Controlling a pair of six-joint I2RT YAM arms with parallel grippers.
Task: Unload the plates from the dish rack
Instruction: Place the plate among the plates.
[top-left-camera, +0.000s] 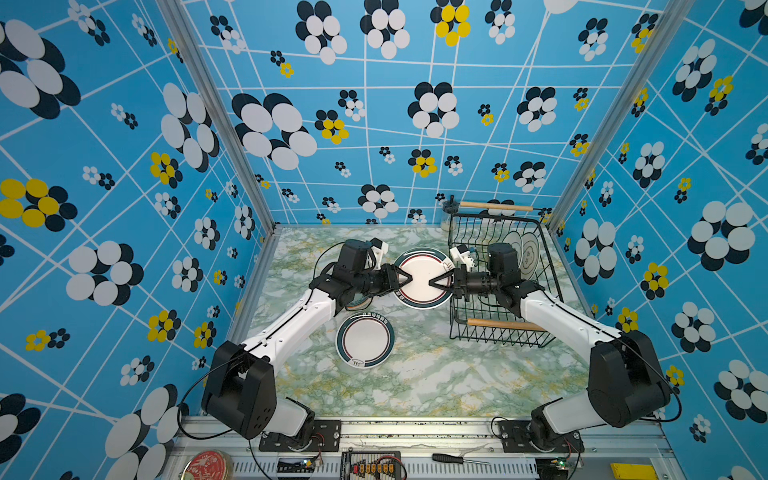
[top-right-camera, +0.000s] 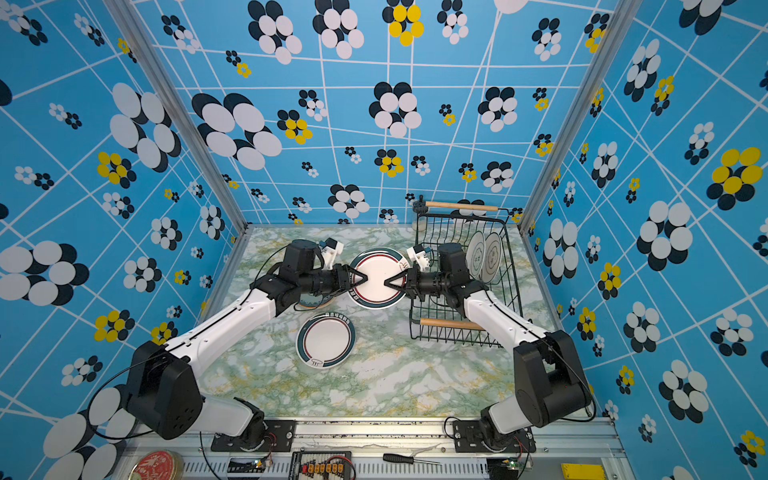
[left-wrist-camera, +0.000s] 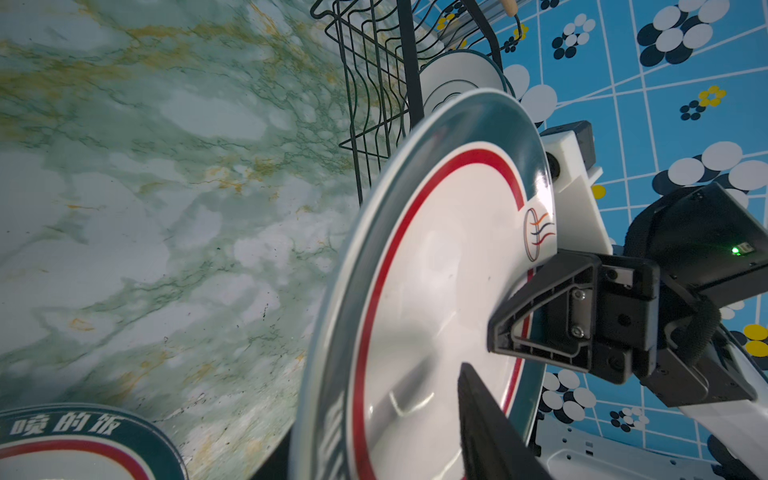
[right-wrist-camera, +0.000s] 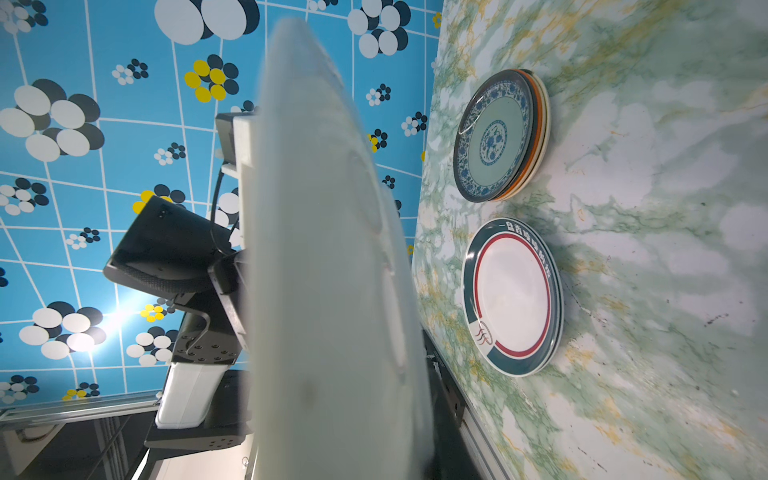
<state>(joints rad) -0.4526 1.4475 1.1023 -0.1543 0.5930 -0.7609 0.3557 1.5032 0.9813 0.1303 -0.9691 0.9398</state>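
Jaws of the right gripper (top-left-camera: 434, 282) clamp a teal-rimmed plate (top-left-camera: 422, 266) aloft just left of the dish rack (top-left-camera: 503, 325), those of the left gripper (top-left-camera: 405, 279) straddle its rim, grip uncertain; unloaded plates (top-left-camera: 365, 340) lie on the bench (top-left-camera: 436, 374), two racked plates (top-left-camera: 527, 253) outstanding.

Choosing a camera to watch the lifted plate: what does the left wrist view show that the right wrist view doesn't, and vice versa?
Only left wrist: the held plate face-on with its red ring, the right end effector on its rim, and the dish rack with a standing plate inside. Only right wrist: that plate's plain white back, blurred, and the stack of small plates, a blue-patterned one on top. Both: the held plate, the marble table, and the teal-rimmed flat plate, cut off in the left wrist view.
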